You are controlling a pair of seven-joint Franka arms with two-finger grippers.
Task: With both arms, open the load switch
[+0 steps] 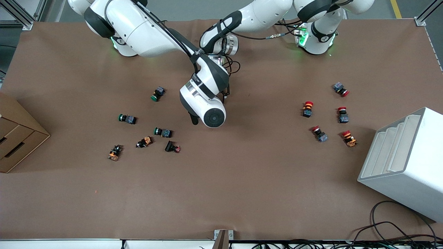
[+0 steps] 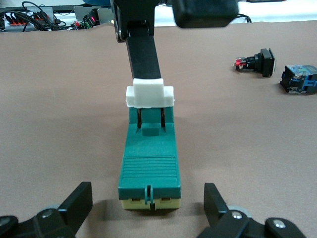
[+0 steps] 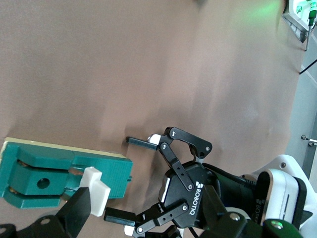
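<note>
The load switch (image 2: pixel 148 166) is a dark green block on a cream base, lying on the brown table. Its white handle (image 2: pixel 149 94) stands raised at one end. The two arms hide it in the front view. My left gripper (image 2: pixel 147 208) is open, and its fingers (image 2: pixel 78 203) straddle the end away from the handle without touching. My right gripper (image 3: pixel 146 207) is open above the switch, and one of its fingers (image 3: pixel 79 208) rests against the white handle (image 3: pixel 97 191). The right wrist view also shows the left gripper (image 3: pixel 117 178) at the switch (image 3: pixel 54 173).
Green-capped push buttons (image 1: pixel 158 93) (image 1: pixel 127 119) lie toward the right arm's end, with red-capped ones (image 1: pixel 307 109) (image 1: pixel 342 114) toward the left arm's end. A cardboard box (image 1: pixel 17 135) and a white rack (image 1: pixel 405 162) stand at the table's two ends. Cables (image 1: pixel 391 228) run along the front edge.
</note>
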